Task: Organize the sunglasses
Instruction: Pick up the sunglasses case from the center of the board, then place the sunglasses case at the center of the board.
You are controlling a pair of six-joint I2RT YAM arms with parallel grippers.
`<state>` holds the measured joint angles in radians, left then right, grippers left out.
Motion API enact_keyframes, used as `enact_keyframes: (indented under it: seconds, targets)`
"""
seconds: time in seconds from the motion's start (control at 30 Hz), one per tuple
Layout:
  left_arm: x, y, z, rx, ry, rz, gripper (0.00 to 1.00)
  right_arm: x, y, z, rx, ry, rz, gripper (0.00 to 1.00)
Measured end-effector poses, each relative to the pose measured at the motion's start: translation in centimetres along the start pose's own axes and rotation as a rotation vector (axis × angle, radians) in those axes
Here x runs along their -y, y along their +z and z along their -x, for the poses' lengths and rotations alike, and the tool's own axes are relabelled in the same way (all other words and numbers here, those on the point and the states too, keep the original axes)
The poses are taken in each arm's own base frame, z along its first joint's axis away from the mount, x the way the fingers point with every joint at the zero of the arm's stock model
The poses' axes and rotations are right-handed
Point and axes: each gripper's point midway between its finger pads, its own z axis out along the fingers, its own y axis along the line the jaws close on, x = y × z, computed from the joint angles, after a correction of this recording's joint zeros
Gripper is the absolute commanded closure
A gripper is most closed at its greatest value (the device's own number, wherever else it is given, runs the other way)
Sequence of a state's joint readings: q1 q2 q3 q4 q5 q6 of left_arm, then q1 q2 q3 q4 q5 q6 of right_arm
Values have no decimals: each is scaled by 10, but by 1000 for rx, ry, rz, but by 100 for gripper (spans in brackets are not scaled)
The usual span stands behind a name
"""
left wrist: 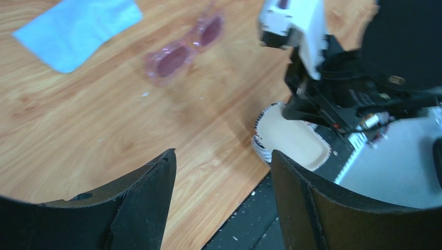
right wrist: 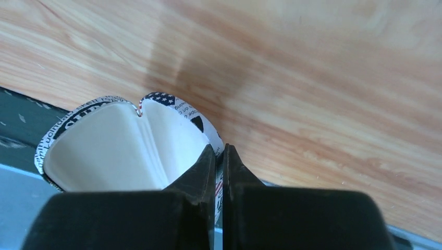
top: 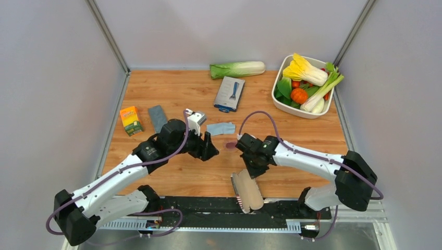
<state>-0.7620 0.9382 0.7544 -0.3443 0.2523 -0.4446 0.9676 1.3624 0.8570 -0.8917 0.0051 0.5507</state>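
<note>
At the bottom centre of the top view, right at the near edge of the wooden table point(top: 172, 177), an oblong case point(top: 247, 191) lies open. Its lining is smooth and cream, and its outer shell is printed with letters and stars (the print shows best along the rim in the right wrist view). The right gripper point(right wrist: 219, 156) is pinched together on that rim, with a sliver of printed edge caught between its black fingers.

Just above the case in the frame, near the middle of the table, the sunglasses point(top: 231, 145) lie flat on bare wood, free of both arms. They are a small pair with rounded, translucent pink-purple lenses and a thick frame. The left gripper point(left wrist: 223, 156) hangs to their left, its wide matte black fingers spread apart with nothing between them. In its own view the sunglasses sit in the upper middle, and the right arm's white and black wrist blocks part of the upper right.

A soft light blue cloth point(top: 220, 128), slightly rumpled, lies just beyond the sunglasses without touching them. Further up on the left are a flat grey rectangle point(top: 157, 119) and a small orange box point(top: 131, 120). Up the middle is a flat blue-grey packet point(top: 230, 94). At the far edge lies a long pale cabbage point(top: 237, 69), and in the upper right a white tub point(top: 289, 108) holds glossy vegetables point(top: 307, 78).
</note>
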Motion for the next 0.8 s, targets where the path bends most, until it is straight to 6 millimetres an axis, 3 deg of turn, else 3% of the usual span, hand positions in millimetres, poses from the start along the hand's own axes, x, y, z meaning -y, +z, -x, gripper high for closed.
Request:
enact_keyframes:
  seconds: [0.1,0.2,0.43,0.57,0.7,0.73,0.8]
  targets:
    - [-19,-10,7,37,-47,81,26,-14,-11,30,59,-53,-8,100]
    - [-45,-34,24,142,-103,200,26,-39,-28,81,169,-116,2,100]
    - [-57,-99,51,410,-161,336,27,-95,-43,204,387,-252,-24,100]
    - [-63,-117,52,476,-193,388,27,-124,-27,260,468,-332,-64,98]
    - [-72,-121,45,483,-219,434,27,-136,2,285,475,-400,-110,92]
    - [-74,-121,43,480,-223,444,27,-137,11,289,472,-415,-123,88]
    - [-78,-120,38,470,-233,458,27,-138,26,296,466,-438,-149,64]
